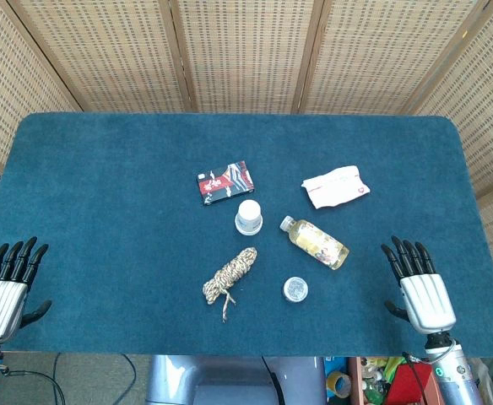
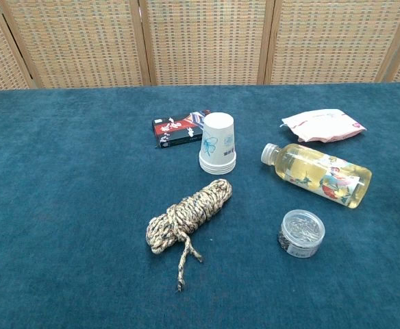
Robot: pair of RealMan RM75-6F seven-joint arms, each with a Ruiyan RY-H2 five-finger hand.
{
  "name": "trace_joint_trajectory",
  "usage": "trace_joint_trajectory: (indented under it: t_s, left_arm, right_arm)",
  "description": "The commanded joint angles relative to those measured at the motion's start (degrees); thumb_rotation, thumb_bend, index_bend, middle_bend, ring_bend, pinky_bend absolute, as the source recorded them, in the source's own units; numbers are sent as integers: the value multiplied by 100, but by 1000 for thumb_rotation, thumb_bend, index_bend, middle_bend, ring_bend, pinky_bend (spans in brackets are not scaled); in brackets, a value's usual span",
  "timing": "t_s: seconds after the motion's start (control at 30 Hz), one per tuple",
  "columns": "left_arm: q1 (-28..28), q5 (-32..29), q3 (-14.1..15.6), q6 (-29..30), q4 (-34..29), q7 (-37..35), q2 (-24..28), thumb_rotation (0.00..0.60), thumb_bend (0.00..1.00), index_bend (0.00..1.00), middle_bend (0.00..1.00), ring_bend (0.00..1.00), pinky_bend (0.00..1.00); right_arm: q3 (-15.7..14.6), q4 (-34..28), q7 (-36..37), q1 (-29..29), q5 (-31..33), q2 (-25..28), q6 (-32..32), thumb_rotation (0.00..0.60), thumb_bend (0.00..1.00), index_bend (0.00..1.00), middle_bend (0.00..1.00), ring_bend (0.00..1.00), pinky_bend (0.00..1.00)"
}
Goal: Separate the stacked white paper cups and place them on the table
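Note:
A stack of white paper cups [image 1: 249,217] [image 2: 218,143] stands upside down near the middle of the blue table, its rims showing as layered rings at the bottom. My left hand [image 1: 7,286] hovers over the table's front left corner, fingers apart and holding nothing. At the front right, my right hand [image 1: 419,285] likewise hovers with fingers spread and nothing in it. Both hands are far from the cups and appear only in the head view.
Around the cups lie a dark card box [image 1: 225,182] [image 2: 177,129], a coiled rope [image 1: 230,275] [image 2: 188,216], a bottle of yellow liquid on its side [image 1: 316,242] [image 2: 316,174], a small round tin [image 1: 295,289] [image 2: 301,233] and a white packet [image 1: 337,186] [image 2: 323,125].

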Motion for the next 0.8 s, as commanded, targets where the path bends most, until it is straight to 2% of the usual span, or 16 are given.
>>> trace_joint_trajectory:
  t_s: [0.03,0.8]
  left_arm:
    - [-16,-7,-6,-26,2,21,-14,600,192,0,0,0,0]
    - [-35,-44,-16,-60,47,-21,-24,600,192,0,0,0,0]
  right_arm:
    - [6,8,15,-1,18,3,-8,600,99,24,0,0,0]
    - [-16,-11,64,7,-52,7,-12,600,99,24,0,0,0]
